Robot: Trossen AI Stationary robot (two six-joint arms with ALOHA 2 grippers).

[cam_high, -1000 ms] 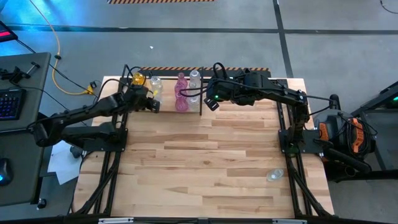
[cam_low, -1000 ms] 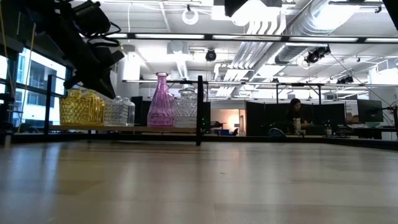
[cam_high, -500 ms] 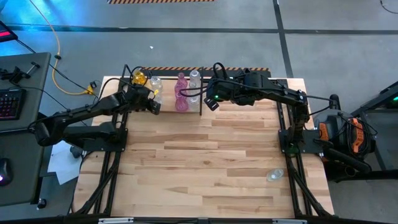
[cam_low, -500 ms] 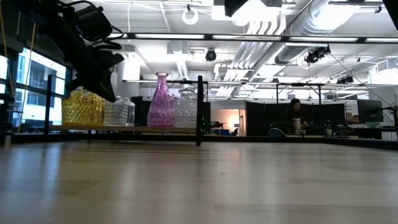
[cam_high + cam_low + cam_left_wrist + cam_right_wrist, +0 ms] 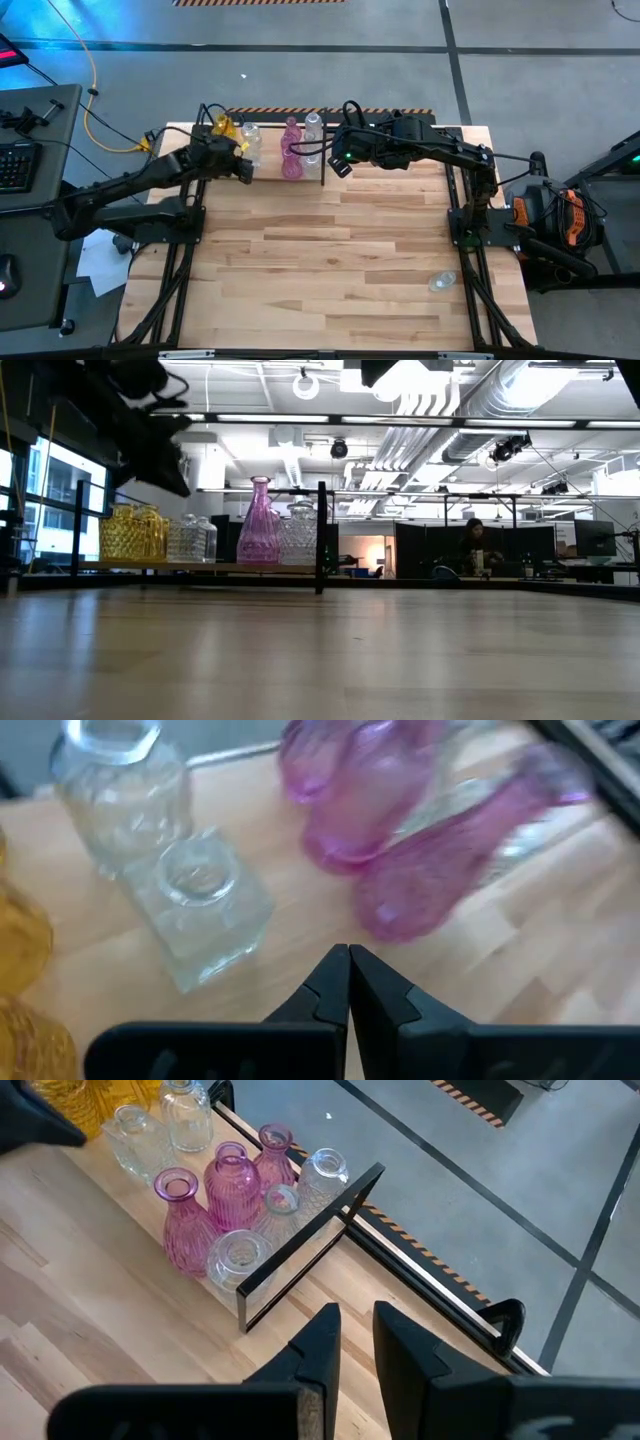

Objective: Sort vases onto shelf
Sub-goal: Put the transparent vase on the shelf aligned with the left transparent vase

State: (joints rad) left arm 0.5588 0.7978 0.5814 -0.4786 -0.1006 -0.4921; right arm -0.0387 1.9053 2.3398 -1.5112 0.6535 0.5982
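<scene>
- My left gripper (image 5: pixel 349 982) is pressed together and holds nothing — it hovers just over the vases at the upper left of the high view, beside the clear vases (image 5: pixel 195 905) and the pink vases (image 5: pixel 385 840).
- My right gripper (image 5: pixel 348 1342) has its fingers a little apart with nothing between them, near the black divider (image 5: pixel 323 150) at the upper middle.
- The shelf (image 5: pixel 268 172) runs along the worktop's (image 5: pixel 330 260) far edge, with yellow vases (image 5: pixel 130 532), clear ones and pink ones crowded along its whole length.
- One clear vase (image 5: pixel 441 282) lies alone at the lower right, well apart from the shelf — I judge it not yet sorted.
- Risk: the vases stand touching or nearly so; a sideways sweep of my left gripper could knock one over, and the tall pink vase (image 5: pixel 259 522) looks easiest to tip.
- Risk: the lone vase looks to lie on its side, so it could roll when nudged.
- I can read no brand, label or writing anywhere.
</scene>
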